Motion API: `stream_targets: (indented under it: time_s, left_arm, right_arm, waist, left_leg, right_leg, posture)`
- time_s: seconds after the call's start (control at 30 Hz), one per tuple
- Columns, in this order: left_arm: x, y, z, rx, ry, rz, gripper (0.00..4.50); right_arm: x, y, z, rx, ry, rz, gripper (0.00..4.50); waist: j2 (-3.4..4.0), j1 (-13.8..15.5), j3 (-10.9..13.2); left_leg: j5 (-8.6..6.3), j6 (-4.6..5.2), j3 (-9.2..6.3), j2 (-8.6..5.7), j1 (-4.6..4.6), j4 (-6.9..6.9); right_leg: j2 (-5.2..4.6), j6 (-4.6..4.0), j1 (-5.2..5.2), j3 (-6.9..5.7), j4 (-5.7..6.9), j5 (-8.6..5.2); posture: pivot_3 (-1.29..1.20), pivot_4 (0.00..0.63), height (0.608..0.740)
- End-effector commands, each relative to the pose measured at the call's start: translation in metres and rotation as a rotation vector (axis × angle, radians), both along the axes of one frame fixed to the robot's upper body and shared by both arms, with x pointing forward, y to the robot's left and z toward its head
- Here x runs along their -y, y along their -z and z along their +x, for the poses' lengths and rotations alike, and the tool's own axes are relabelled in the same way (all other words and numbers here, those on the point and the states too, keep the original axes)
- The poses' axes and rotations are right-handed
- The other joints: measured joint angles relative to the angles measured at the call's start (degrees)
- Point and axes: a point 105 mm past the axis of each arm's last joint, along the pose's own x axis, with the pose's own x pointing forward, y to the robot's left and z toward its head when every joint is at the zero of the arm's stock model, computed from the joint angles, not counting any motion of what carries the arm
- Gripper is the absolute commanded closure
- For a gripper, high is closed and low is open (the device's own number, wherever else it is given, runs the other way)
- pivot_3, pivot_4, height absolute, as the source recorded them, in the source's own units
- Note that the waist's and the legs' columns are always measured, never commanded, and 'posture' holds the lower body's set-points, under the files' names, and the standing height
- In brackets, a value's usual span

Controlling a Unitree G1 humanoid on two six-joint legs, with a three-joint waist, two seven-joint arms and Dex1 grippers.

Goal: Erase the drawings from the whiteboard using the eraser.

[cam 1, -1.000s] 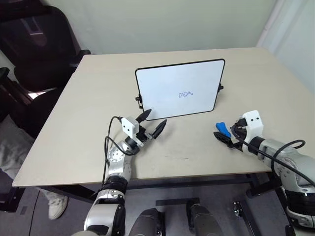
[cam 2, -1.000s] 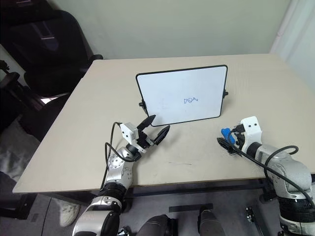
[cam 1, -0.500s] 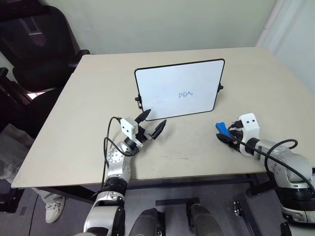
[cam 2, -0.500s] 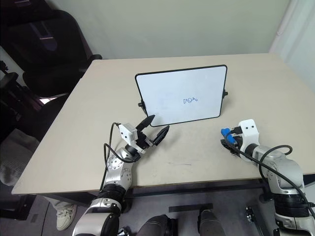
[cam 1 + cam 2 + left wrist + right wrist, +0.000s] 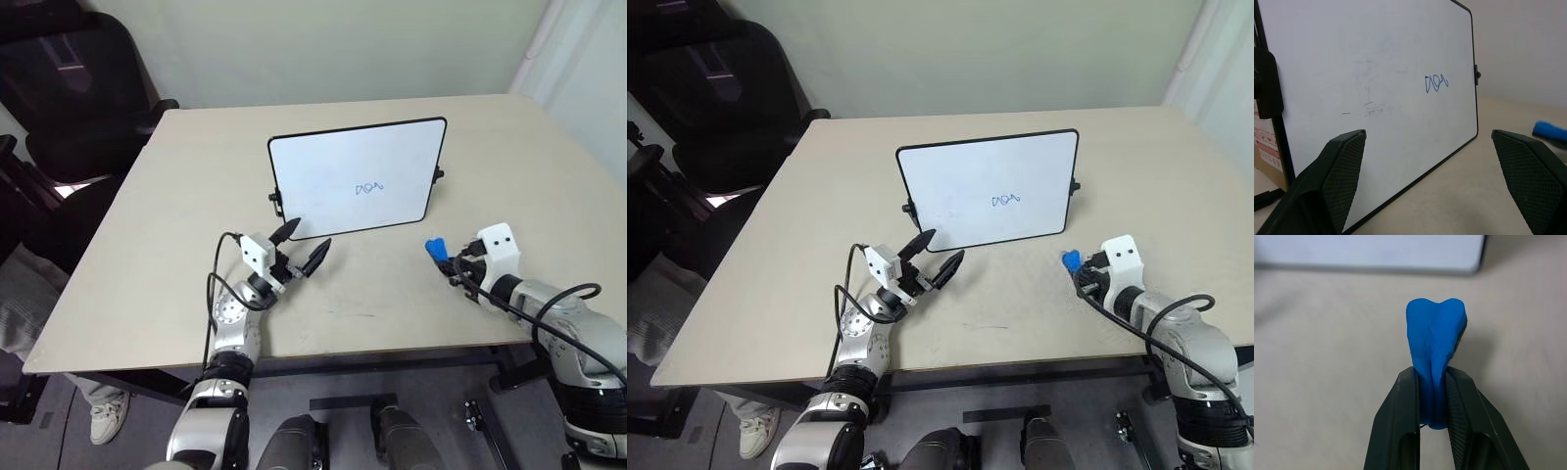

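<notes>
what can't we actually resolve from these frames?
- Drawings: too small in the eye views to read the shapes; a few blue loops in the left wrist view.
- Whiteboard: cut off by the left wrist view's edges; its back and what props it are hidden behind the board.
- Eraser: black underside barely visible; its lower end is squeezed between the right gripper fingers.

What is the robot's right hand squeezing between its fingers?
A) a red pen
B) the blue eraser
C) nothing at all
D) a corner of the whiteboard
B: the right gripper has its black fingers pinched shut on the blue eraser, squashing it, while the whiteboard stands apart on the table.
</notes>
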Motion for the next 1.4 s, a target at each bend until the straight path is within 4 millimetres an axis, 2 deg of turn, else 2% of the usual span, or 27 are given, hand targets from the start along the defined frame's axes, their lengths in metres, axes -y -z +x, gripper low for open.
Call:
stream_targets:
  time_s: [0.03,0.13,0.23,0.47,0.63,0.7,0.87,1.2,1.3,1.4]
  left_arm:
    - [-0.002,0.006,0.0,-0.021,-0.006,-0.006,0.0]
    - [-0.002,0.005,0.002,-0.021,-0.004,-0.003,0.0]
    - [-0.001,0.004,0.003,-0.017,0.001,-0.003,0.0]
    - [0.002,0.004,0.001,-0.006,0.0,-0.004,0.0]
    - [0.0,0.003,0.0,0.004,-0.013,-0.002,0.0]
    - [-0.001,0.003,-0.001,0.005,-0.016,-0.002,0.0]
    - [-0.004,0.003,-0.002,0.005,-0.021,-0.003,0.0]
    - [-0.006,0.003,-0.006,0.01,-0.024,0.004,0.0]
    - [-0.006,0.002,-0.006,0.01,-0.025,0.004,0.0]
    - [-0.008,0.002,-0.006,0.01,-0.03,0.002,0.0]
  right_arm:
    - [-0.03,-0.05,0.002,0.189,-0.1,0.048,4.1]
    - [-0.056,-0.068,0.007,0.249,-0.155,0.068,4.1]
    - [-0.081,-0.075,0.013,0.277,-0.211,0.046,4.1]
    - [-0.107,-0.077,0.039,0.3,-0.243,0.002,4.1]
    - [-0.103,-0.069,0.064,0.295,-0.161,-0.069,4.1]
    - [-0.102,-0.067,0.068,0.296,-0.152,-0.087,4.1]
    - [-0.106,-0.065,0.074,0.294,-0.14,-0.084,4.1]
    - [-0.112,-0.041,0.077,0.223,-0.161,-0.138,4.1]
    - [-0.114,-0.042,0.075,0.225,-0.178,-0.132,4.1]
    - [-0.12,-0.056,0.074,0.263,-0.194,-0.115,4.1]
  waist:
    - [0.0,-0.13,0.0]
    - [-0.01,-0.26,0.01]
    - [-0.01,-0.12,0.0]
    - [0.0,0.07,0.0]
    - [0.02,0.16,-0.01]
    - [0.02,0.16,-0.01]
    - [0.02,0.04,-0.01]
    - [0.01,-0.5,-0.01]
    - [0.01,-0.66,-0.01]
    - [0.01,-0.76,-0.01]
  left_leg:
    - [0.01,0.0,0.0,0.0,0.02,0.0]
    - [0.06,0.0,0.0,0.01,0.02,0.01]
    - [0.1,0.03,-0.01,0.02,0.05,0.01]
    - [0.13,0.05,-0.01,0.01,0.03,0.03]
    - [0.14,0.03,-0.01,0.02,-0.01,0.0]
    - [0.14,0.03,-0.01,0.03,0.0,0.01]
    - [0.14,-0.03,0.0,0.03,-0.2,0.01]
    - [0.16,-0.06,0.02,0.05,-0.24,0.03]
    - [0.15,-0.07,0.02,0.05,-0.25,0.02]
    - [0.15,-0.07,0.02,0.05,-0.26,0.02]
  right_leg:
    - [0.01,-0.03,0.0,0.0,0.01,0.02]
    - [0.05,-0.08,-0.01,0.0,0.02,0.05]
    - [0.04,-0.09,0.0,-0.01,0.04,0.07]
    - [-0.01,-0.1,-0.03,-0.03,0.04,0.08]
    - [-0.01,-0.13,-0.13,-0.06,0.07,0.1]
    - [-0.02,-0.12,-0.28,-0.07,0.07,0.09]
    - [-0.02,-0.23,-0.33,-0.09,0.09,0.16]
    - [-0.02,-0.34,-0.42,-0.12,0.1,0.23]
    - [-0.01,-0.36,-0.44,-0.12,0.1,0.24]
    - [-0.01,-0.38,-0.46,-0.12,0.1,0.26]
  posture:
    - [0.0,0.15,0.726]
    - [0.0,0.15,0.726]
    - [0.0,0.15,0.726]
    - [0.0,0.15,0.726]
    - [0.0,0.15,0.726]
    - [0.0,0.15,0.726]
    - [0.0,0.15,0.726]
    - [0.0,0.15,0.726]
    - [0.0,0.15,0.726]
    - [0.0,0.15,0.726]
